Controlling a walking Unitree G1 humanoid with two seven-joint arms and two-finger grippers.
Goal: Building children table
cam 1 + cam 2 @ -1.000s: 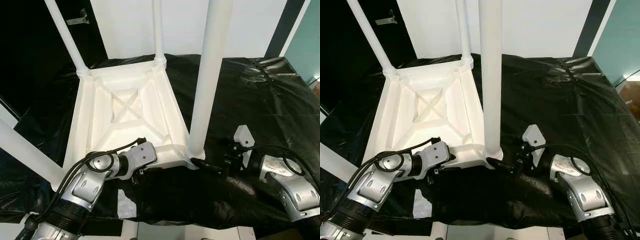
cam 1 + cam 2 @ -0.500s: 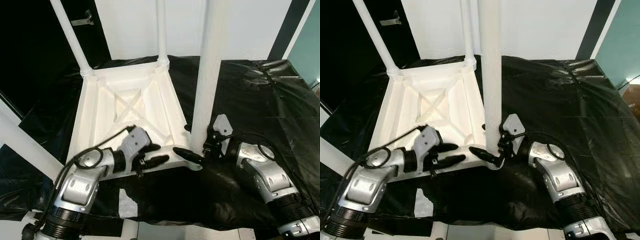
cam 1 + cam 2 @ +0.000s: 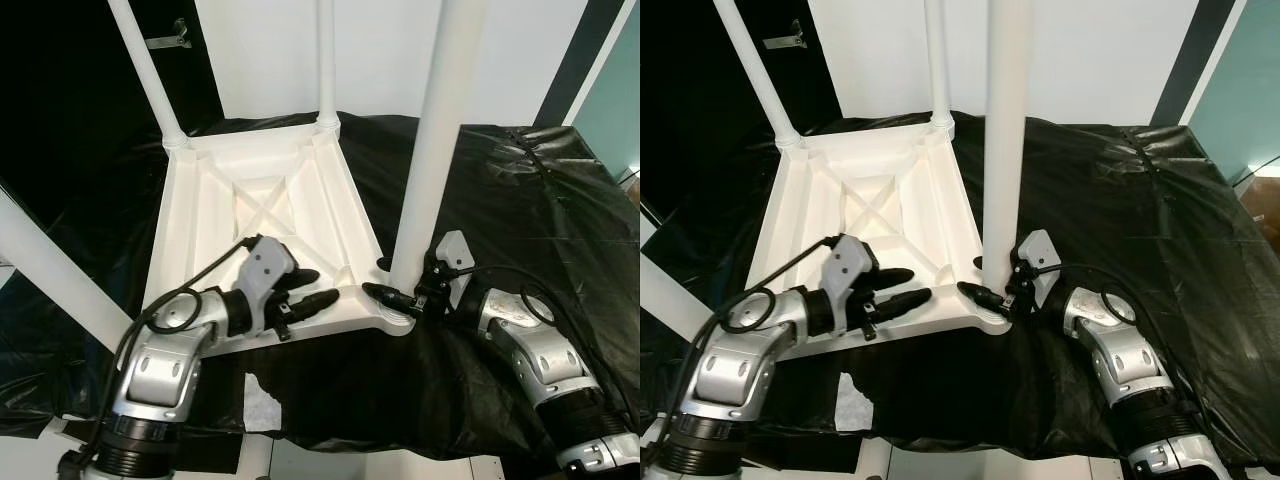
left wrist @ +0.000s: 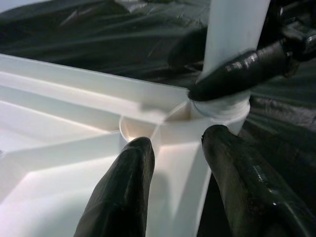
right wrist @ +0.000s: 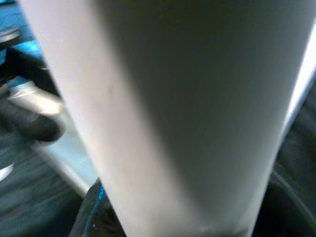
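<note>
A white children's table [image 3: 260,215] lies upside down on a black plastic sheet [image 3: 520,200], its legs pointing up. My left gripper [image 3: 322,287] sits at the table's near rim. In the left wrist view its fingers [image 4: 123,197] stand astride that rim, one inside and one outside, held above it. My right gripper [image 3: 375,277] is at the near right corner. One finger crosses the front of the near right leg [image 3: 435,130] at its base and the other reaches behind, so it is shut on that leg. The right wrist view looks at the leg [image 5: 173,108] from very close.
Three other legs rise at the far left [image 3: 150,75], far right [image 3: 325,60] and near left [image 3: 50,270]. A white patch [image 3: 262,405] shows through the sheet near its front edge. A white wall [image 3: 380,50] and a dark doorway [image 3: 60,120] stand behind.
My left gripper came up from under the front edge to above the near rim. My right gripper moved in from the right and closed around the near right leg's base. The camera shifted slightly.
</note>
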